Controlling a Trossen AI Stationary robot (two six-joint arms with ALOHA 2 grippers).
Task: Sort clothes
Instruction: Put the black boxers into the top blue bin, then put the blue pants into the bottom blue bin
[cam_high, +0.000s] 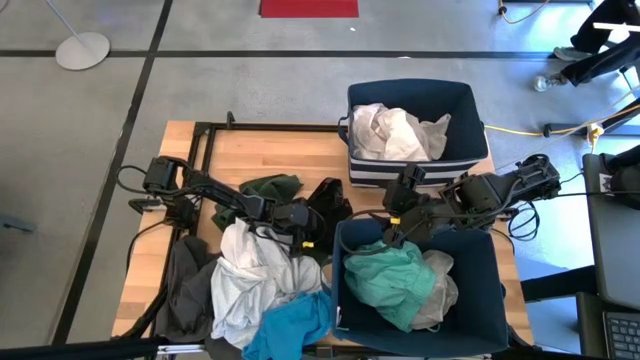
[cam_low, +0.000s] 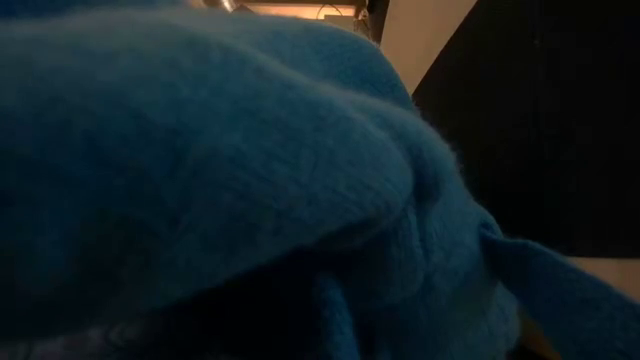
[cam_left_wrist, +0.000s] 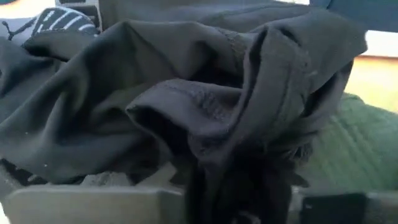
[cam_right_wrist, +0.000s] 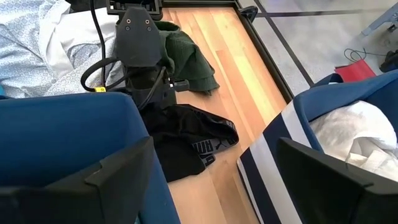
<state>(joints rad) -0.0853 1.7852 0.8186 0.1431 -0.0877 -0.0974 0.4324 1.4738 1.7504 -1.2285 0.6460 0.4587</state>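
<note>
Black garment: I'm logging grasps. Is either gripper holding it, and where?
Left gripper is down on the black garment, apparently letting go of a bunched fold; the hold itself is hidden. Right gripper holds nothing.

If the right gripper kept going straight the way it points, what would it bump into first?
Probably the black fabric garment lying on the wooden table; it sits straight ahead between the open right gripper fingers. The left gripper is just beyond, though depth is unclear.

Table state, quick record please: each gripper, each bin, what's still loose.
left gripper: at the black garment, fabric bunched between its fingers
right gripper: open, over near bin's rim, empty
far bin: white clothes
near bin: turquoise garment, pale piece
loose on table: dark green garment, white pile, teal blue garment, charcoal garment
</note>
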